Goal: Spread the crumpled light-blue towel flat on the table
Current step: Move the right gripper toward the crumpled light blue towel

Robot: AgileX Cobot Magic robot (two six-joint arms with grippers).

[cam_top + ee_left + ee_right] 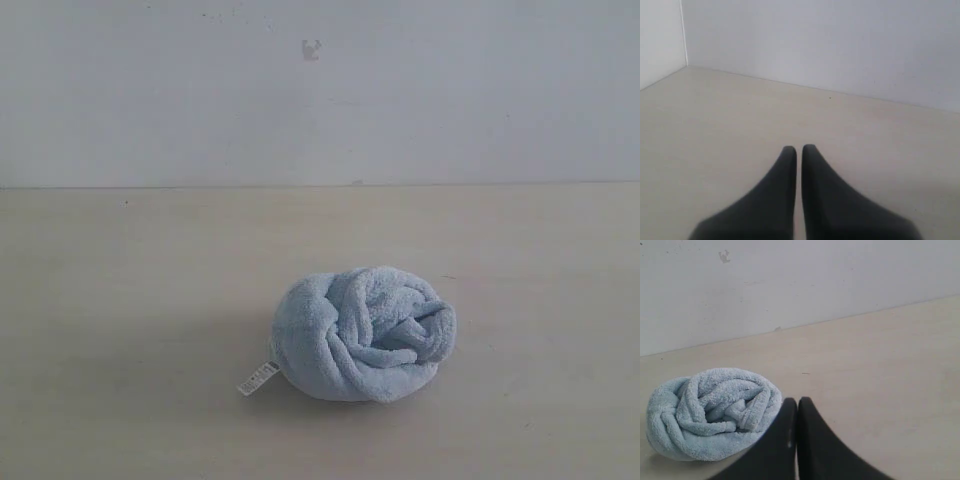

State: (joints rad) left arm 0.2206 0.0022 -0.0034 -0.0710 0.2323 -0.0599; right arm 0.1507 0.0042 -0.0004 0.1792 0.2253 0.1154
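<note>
The pale-blue towel lies crumpled in a rounded ball on the beige table, near the front middle in the exterior view. Its small white tag sticks out at the ball's lower left. No arm shows in the exterior view. In the right wrist view the towel sits just beside my right gripper, whose black fingers are shut with nothing between them. My left gripper is shut too, over bare table, with no towel in its view.
A white wall with a small dark mark rises behind the table's far edge. In the left wrist view a wall corner meets the tabletop.
</note>
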